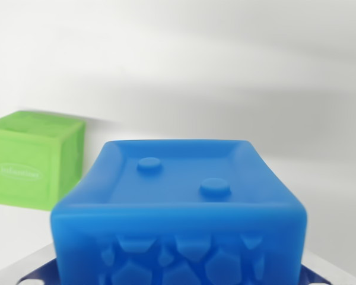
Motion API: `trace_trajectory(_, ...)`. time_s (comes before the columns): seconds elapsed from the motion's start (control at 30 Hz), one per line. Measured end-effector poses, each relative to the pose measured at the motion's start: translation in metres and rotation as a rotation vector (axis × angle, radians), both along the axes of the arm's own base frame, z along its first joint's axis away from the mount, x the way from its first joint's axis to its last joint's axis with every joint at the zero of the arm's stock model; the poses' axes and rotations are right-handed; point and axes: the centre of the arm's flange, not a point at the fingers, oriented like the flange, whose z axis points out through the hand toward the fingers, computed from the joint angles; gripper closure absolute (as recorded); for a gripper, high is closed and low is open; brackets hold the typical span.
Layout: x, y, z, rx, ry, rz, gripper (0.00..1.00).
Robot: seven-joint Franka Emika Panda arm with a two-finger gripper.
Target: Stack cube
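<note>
Filling the wrist view's foreground, blue cube [184, 202]; green cube [32, 159] behind, toward the wrist view's left (jaws unseen, grip impossible to tell).

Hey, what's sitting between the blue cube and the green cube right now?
Nothing. In the wrist view the blue cube overlaps the green cube's lower right edge, and only bare white surface shows between them.
</note>
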Motion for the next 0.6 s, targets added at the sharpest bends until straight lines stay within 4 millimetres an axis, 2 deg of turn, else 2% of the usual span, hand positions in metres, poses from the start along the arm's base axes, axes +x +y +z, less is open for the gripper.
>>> trace_trajectory(0.6, -0.010, 0.033, 0.000, -0.001, 0.000, -0.035, 1.00)
